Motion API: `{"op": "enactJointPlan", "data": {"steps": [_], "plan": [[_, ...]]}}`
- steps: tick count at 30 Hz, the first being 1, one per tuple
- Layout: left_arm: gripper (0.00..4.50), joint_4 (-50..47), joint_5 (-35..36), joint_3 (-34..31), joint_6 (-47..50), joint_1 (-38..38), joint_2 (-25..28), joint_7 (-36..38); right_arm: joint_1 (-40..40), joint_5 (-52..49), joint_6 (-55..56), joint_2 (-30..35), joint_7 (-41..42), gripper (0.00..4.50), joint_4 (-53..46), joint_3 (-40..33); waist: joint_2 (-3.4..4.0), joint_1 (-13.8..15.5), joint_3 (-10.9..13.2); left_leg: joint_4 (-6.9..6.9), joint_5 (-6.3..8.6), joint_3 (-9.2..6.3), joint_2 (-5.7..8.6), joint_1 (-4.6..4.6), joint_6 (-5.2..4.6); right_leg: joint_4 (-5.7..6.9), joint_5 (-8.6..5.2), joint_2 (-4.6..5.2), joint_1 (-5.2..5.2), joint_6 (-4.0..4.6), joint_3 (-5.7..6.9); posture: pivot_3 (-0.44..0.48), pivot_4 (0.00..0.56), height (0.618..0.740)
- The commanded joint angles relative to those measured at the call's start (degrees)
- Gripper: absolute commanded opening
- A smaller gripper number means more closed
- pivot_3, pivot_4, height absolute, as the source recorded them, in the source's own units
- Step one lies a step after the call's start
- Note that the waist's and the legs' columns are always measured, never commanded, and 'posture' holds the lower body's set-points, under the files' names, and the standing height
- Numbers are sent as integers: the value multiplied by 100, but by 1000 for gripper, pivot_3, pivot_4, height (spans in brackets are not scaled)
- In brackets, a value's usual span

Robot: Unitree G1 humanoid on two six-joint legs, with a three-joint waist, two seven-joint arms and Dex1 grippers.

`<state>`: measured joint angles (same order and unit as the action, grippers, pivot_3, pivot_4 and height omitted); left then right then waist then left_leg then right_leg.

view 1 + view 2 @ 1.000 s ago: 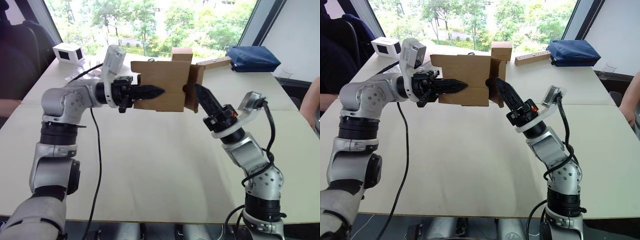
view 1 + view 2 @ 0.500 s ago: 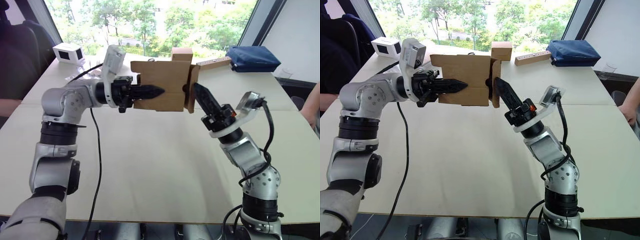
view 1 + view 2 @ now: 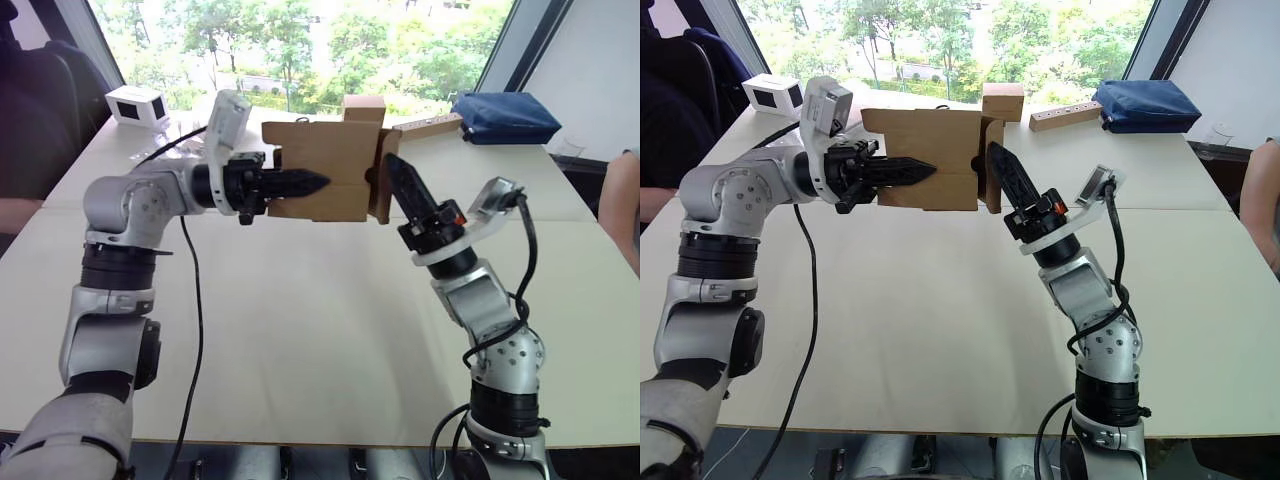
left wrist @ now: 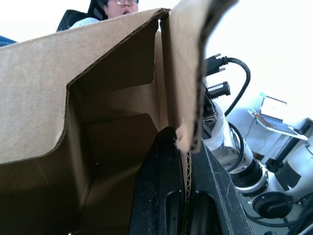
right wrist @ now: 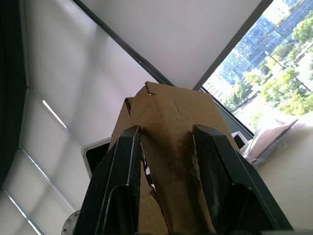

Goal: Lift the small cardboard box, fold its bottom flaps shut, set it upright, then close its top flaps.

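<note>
Left gripper [image 3: 310, 183]: fingers clamped on a wall of the small cardboard box [image 3: 325, 170], held in the air above the table's [image 3: 300, 320] far half. Right gripper [image 3: 392, 172]: fingers parted, pressing a flap [image 3: 381, 190] at the box's right end.

The left gripper [image 3: 305, 183] covers a strip of the small cardboard box [image 3: 325, 160] across its near wall, upper middle of the head views. The right gripper [image 3: 396, 178] hides part of the box's right end, where the folded flaps [image 3: 382, 190] overlap; how they sit behind it cannot be told. The cube-like brown box [image 3: 1002, 101] behind is cut off below by the held box. In the left wrist view the box runs off the left and bottom edges. A person's arm [image 3: 1267, 200] is cut by the right edge.
</note>
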<state>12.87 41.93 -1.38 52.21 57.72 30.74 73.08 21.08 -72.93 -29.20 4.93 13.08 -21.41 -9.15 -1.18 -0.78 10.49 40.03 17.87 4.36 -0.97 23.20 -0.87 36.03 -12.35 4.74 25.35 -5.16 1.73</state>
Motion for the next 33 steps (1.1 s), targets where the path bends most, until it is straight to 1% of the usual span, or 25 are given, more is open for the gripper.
{"op": "enactJointPlan", "data": {"steps": [1,8,14,17,25,33], "plan": [[0,-102,129,-186,-73,153,-36,-19,200,219,231,-281,-121,1697,-81,134,0,-1,0,0,0,0,0,0,0,0,0,-1,0,0,0,0,150,740],[0,-55,124,-234,-134,145,-147,-112,359,521,472,-649,-312,1697,-55,207,0,3,0,0,-1,0,0,0,2,1,0,0,1,0,0,0,150,740],[0,-23,112,-275,-170,156,-233,-192,380,524,469,-846,-371,1697,-156,369,1,-4,0,0,-1,0,0,0,2,1,0,-1,1,0,0,0,150,740],[0,52,87,-336,-231,177,-313,-283,375,454,544,-1085,-439,1697,-187,399,1,-3,0,0,-1,0,0,0,3,1,0,-1,1,0,0,0,150,740],[0,5,84,-306,-231,112,-382,-316,486,667,705,-1517,-546,1697,-119,579,2,-7,0,0,-2,0,0,0,4,2,0,-1,1,0,0,0,150,740],[0,-10,72,-294,-232,90,-377,-313,436,843,814,-1485,-538,1697,-129,671,2,-8,-1,0,-2,0,1,0,4,2,0,-1,1,0,0,0,150,740]]}}
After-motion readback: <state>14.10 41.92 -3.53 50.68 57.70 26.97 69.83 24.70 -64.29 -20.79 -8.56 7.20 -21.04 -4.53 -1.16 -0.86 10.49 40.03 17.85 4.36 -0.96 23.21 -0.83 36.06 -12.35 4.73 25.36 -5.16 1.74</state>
